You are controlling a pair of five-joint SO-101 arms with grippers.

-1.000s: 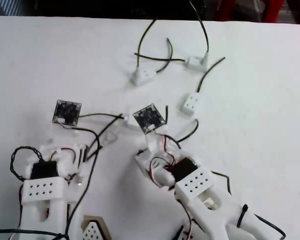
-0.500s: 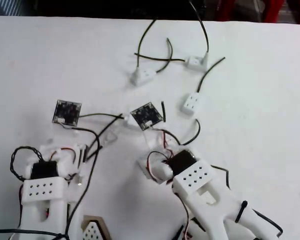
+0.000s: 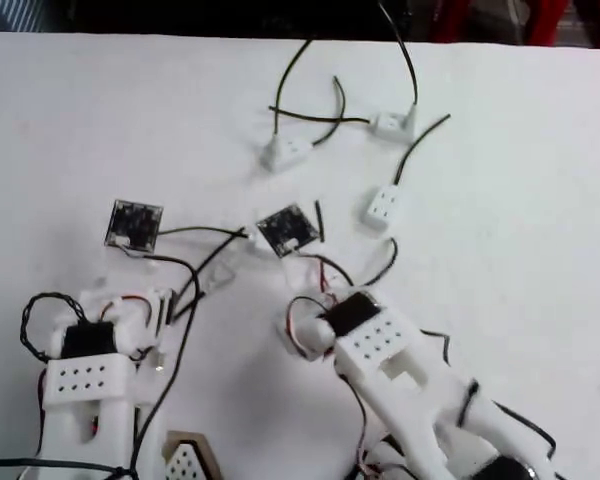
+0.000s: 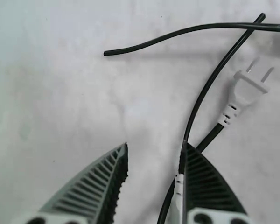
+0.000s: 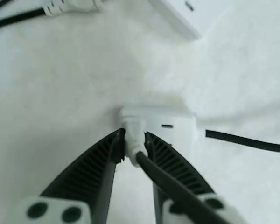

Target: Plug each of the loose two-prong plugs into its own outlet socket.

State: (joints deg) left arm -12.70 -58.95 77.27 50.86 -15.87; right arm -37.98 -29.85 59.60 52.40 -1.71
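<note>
My right gripper (image 5: 132, 138) is shut on a white two-prong plug (image 5: 132, 125), whose front end meets a white outlet socket (image 5: 170, 126) on the table. My left gripper (image 4: 154, 154) is open low over the table with one black cable (image 4: 203, 100) running between its fingers. Ahead of it lies a loose white plug (image 4: 245, 86), prongs pointing away. In the high view the left arm (image 3: 85, 375) is at the lower left and the right arm (image 3: 380, 350) beside it, angled toward the table's middle. The loose plug (image 3: 220, 272) lies between them.
Three white socket blocks (image 3: 285, 152), (image 3: 392, 124), (image 3: 382, 206) lie farther back with black cables curling around them. Another socket (image 5: 186, 14) and a plug (image 5: 67, 5) lie beyond the right gripper. A cut cable end (image 4: 106, 53) lies ahead of the left gripper.
The right arm has swung left and forward, carrying its plug toward the table's middle. The left arm has stayed still.
</note>
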